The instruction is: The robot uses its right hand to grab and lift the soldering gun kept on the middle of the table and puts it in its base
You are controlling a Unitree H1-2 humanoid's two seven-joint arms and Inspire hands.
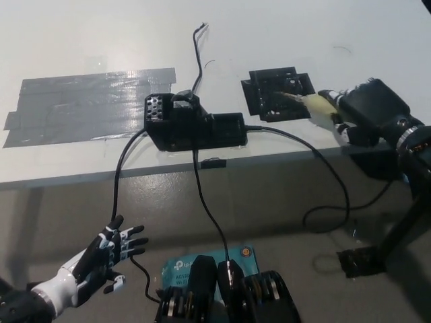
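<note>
The soldering gun (315,103) has a cream handle and a thin metal tip. My black right hand (372,106) is shut on its handle at the table's right edge. The gun lies nearly level, pointing left, and its tip reaches over the right part of the black base (271,93). I cannot tell whether the tip touches the base. The gun's black cable (316,153) loops down from the table edge towards my right hand. My white left hand (111,252) rests open at the lower left, below the table, with fingers spread.
A black soldering station (192,126) stands mid-table, with cables running up the table and down over the front edge (81,176). A grey tape patch (87,101) covers the left part. A teal box (176,269) and a black block (363,262) lie on the floor.
</note>
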